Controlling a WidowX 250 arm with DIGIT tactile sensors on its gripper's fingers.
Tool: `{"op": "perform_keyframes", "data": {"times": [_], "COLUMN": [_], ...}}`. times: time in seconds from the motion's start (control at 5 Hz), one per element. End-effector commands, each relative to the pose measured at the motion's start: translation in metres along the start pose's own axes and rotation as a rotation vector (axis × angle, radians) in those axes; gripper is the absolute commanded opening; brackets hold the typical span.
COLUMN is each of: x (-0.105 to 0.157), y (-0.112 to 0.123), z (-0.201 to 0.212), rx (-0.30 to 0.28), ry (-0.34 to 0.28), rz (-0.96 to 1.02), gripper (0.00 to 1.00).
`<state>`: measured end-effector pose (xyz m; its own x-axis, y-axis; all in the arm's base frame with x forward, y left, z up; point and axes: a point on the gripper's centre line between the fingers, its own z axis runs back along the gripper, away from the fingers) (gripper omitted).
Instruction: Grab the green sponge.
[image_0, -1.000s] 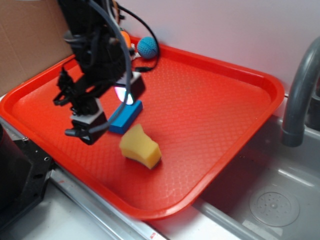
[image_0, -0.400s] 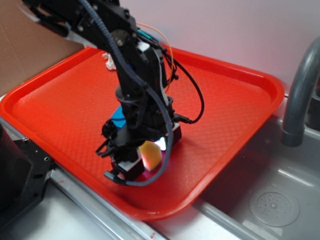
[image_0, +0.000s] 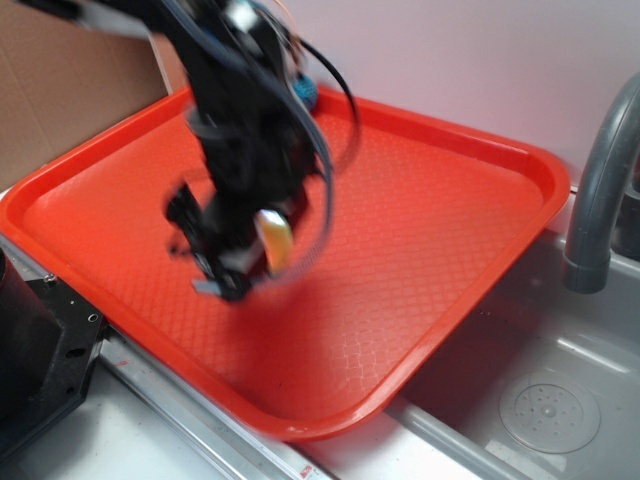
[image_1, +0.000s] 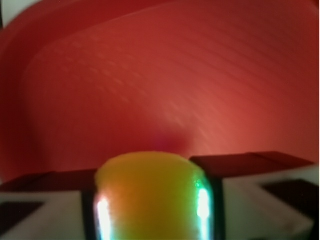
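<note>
The black robot gripper (image_0: 262, 248) carries the yellow foam sponge (image_0: 273, 240) clear of the red plastic tray (image_0: 450, 230), its fingers (image_1: 245, 190) pressed against both flanks of the block. In the wrist view the sponge (image_1: 152, 195) fills the gap between the two pads, bulging slightly, with the tray's textured floor well below it and a soft shadow under the load. The arm is blurred with motion in the exterior view, and the sponge sits tucked at the fingers' tips above the tray's left half, touching nothing else.

A second ago the sponge lay free on the tray beside a flat blue block, the gripper hovering open to its left. Moments later the fingers had dropped around it near the tray's front edge. Now the block has left the surface and travelled back toward the tray's middle, so the grab appears made. The blue block is hidden behind the arm; a teal knitted ball (image_0: 305, 92) peeks out at the far rim.
</note>
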<state>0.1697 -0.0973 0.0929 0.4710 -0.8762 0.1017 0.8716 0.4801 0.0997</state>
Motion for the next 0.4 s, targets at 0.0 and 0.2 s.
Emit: {"op": "perform_keyframes", "data": {"times": [0.0,0.2], "x": [-0.086,-0.119], "y": [0.026,0.025], "z": [0.106,0.114], "rx": [0.062,0.074], "ry": [-0.008,0.052], "rz": [0.509,0.755], "gripper": [0.00,0.00]}}
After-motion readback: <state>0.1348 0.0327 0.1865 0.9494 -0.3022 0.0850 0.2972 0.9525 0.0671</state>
